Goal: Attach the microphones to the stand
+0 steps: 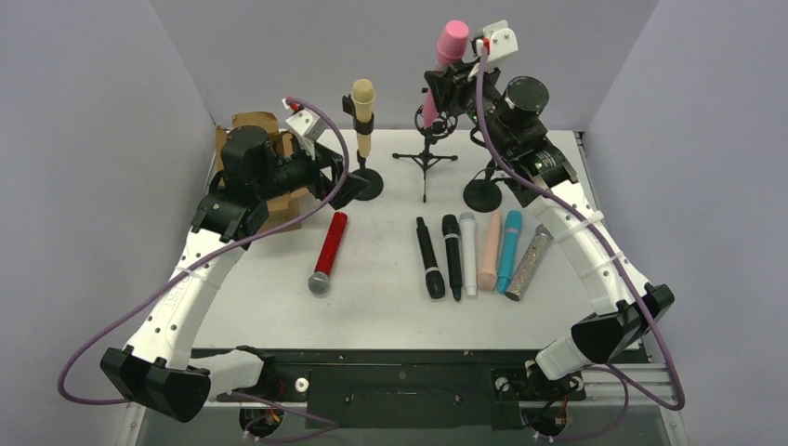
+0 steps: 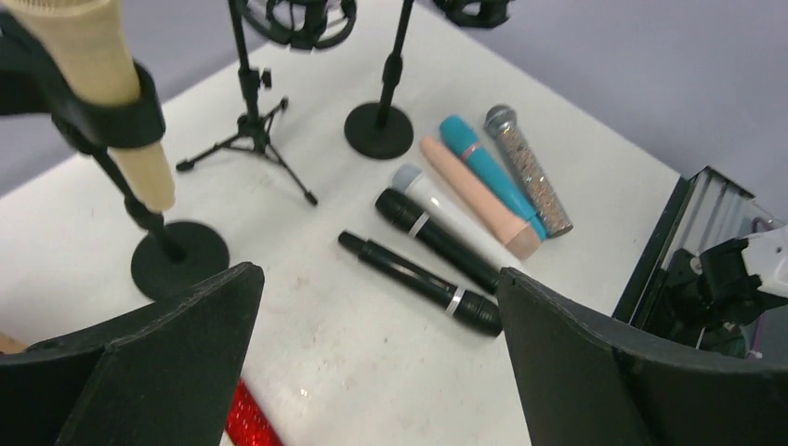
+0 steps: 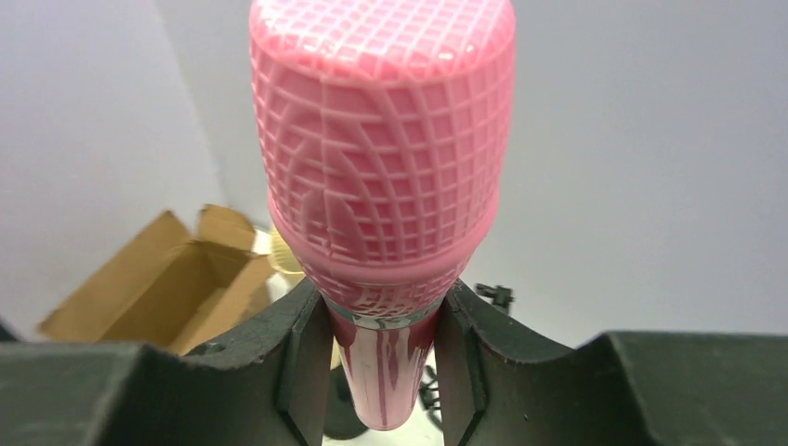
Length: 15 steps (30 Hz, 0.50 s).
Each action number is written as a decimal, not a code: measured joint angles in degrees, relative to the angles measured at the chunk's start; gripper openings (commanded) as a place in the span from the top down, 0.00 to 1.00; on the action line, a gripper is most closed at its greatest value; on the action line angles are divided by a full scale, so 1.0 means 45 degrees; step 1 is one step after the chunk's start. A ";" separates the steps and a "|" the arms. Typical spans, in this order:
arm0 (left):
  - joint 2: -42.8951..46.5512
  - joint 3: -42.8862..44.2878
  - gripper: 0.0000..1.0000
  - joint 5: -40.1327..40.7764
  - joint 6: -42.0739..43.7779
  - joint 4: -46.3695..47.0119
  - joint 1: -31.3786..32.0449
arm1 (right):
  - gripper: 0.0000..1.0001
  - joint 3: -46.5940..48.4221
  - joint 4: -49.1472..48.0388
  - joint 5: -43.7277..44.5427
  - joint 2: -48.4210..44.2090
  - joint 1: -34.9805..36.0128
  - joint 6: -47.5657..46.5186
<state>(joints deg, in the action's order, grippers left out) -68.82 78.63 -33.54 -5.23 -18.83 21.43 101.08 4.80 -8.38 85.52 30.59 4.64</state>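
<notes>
Fingers (image 3: 302,367) clamped on pink microphone (image 3: 381,158), plain only from right wrist

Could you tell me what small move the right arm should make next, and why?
Probably lower the pink mesh-headed microphone into the black ring mount on the tripod stand: the right pincer holds it tilted, lower end by that mount, apparently not yet seated.

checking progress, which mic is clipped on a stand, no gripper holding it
The cream-yellow microphone, upright in its stand's clip; the right gripper holds the pink microphone, the others lie flat.
</notes>
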 measured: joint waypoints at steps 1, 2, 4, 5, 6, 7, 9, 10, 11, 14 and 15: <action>-0.0083 0.0000 0.04 0.0053 0.0141 -0.0423 -0.0199 | 1.00 0.0083 -0.0053 0.0330 0.0209 -0.0112 -0.0233; -0.0136 0.0000 0.04 0.0083 0.0277 -0.0743 -0.0306 | 1.00 0.0141 -0.0131 0.0568 0.0408 -0.0185 -0.0423; -0.0165 0.0000 0.04 0.0117 0.0559 -0.1462 -0.0432 | 1.00 0.0175 -0.0359 0.0928 0.0806 -0.0306 -0.0733; -0.0151 0.0000 0.04 0.0117 0.0695 -0.1705 -0.0457 | 1.00 0.0180 -0.0427 0.1088 0.1044 -0.0355 -0.0889; -0.0126 0.0000 0.04 0.0117 0.0826 -0.1885 -0.0466 | 1.00 0.0185 -0.0495 0.1219 0.1277 -0.0413 -0.0991; -0.0087 -0.0015 0.04 0.0117 0.0947 -0.2011 -0.0471 | 1.00 0.0189 -0.0549 0.1316 0.1511 -0.0476 -0.1083; 0.0024 -0.0092 0.04 0.0112 0.1107 -0.2195 -0.0471 | 1.00 0.0248 -0.0583 0.1447 0.1962 -0.0554 -0.1239; 0.0083 -0.0131 0.04 0.0112 0.1180 -0.2249 -0.0471 | 1.00 0.0262 -0.0593 0.1515 0.2152 -0.0563 -0.1287; 0.0151 -0.0185 0.04 0.0112 0.1239 -0.2288 -0.0476 | 1.00 0.0282 -0.0593 0.1603 0.2278 -0.0568 -0.1341; 0.0345 -0.0350 0.04 0.0102 0.1360 -0.2482 -0.0481 | 1.00 0.0461 -0.0670 0.1812 0.2671 -0.0617 -0.1481; 0.0379 -0.0389 0.04 0.0092 0.1404 -0.2540 -0.0481 | 1.00 0.0466 -0.0675 0.1870 0.2725 -0.0622 -0.1530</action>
<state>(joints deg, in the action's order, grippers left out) -67.11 76.88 -33.12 1.08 -30.26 19.27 103.18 1.76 0.03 97.78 27.79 -2.24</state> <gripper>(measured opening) 0.965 0.341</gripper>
